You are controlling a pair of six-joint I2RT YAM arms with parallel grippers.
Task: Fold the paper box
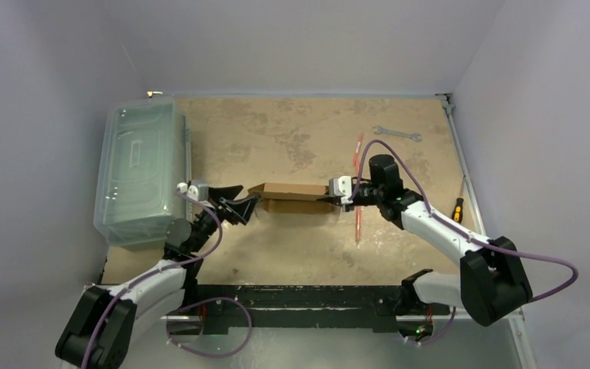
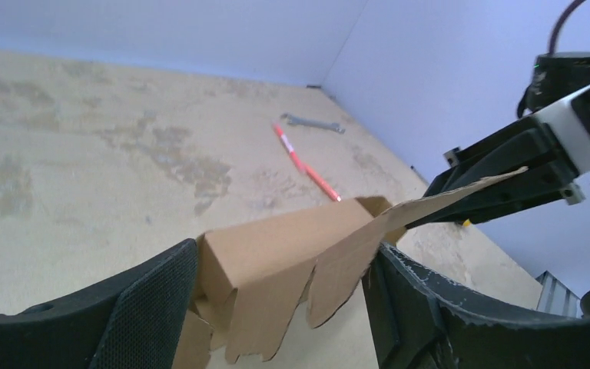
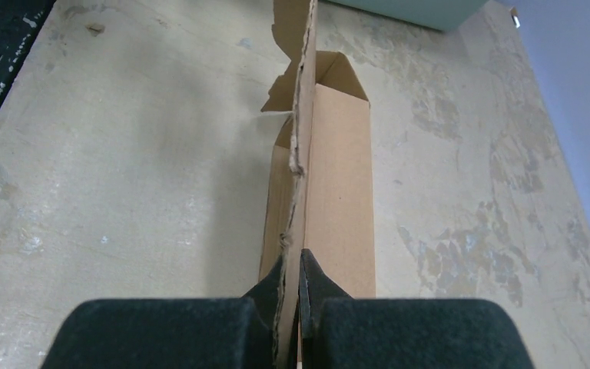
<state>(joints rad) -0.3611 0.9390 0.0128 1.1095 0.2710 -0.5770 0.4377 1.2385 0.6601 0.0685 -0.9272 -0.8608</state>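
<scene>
The paper box [image 1: 292,197] is brown cardboard, partly folded, held up above mid-table between both arms. My right gripper [image 1: 338,197] is shut on an upright flap at the box's right end. In the right wrist view the flap's edge stands pinched in that gripper [image 3: 293,265], with the box body [image 3: 342,192] stretching away behind it. My left gripper [image 1: 243,203] is open at the box's left end. Its two fingers [image 2: 146,307] straddle the box [image 2: 276,246], whose jagged tabs hang between them. I cannot tell whether those fingers touch the cardboard.
A large clear plastic bin [image 1: 142,173] stands along the left edge. A wrench [image 1: 397,134] lies at the back right. A red pen [image 1: 358,150] lies just behind the right gripper, and a screwdriver [image 1: 457,209] is near the right edge.
</scene>
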